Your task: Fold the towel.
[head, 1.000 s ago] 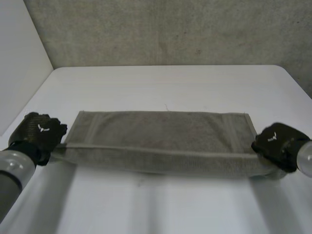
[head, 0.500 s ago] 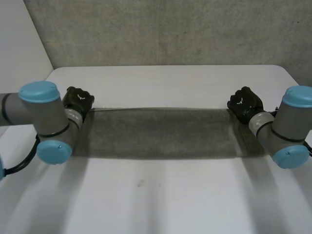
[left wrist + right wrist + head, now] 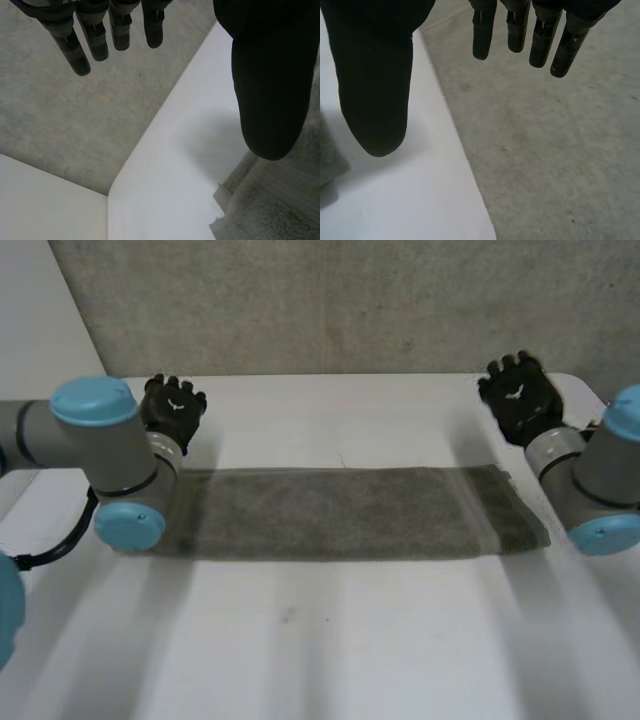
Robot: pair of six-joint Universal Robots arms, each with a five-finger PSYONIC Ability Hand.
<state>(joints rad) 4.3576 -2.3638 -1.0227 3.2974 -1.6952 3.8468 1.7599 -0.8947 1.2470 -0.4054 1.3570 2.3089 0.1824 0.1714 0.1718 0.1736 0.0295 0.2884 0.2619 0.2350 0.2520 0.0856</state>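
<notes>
Towel (image 3: 330, 512) lies as a long flat strip across mid of white table (image 3: 330, 650), grey rough wall (image 3: 330, 300) at 12 o'clock, left hand (image 3: 172, 406) at towel's 10, right hand (image 3: 518, 398) at 2, both fingers straight, holding nothing.

No words, numbers or labels can be read anywhere. The only sign is a small white mark (image 3: 177, 406) on the back of the left hand (image 3: 170, 415), with a like mark on the back of the right hand (image 3: 520, 405). Both are too small to make out as letters or a brand.
</notes>
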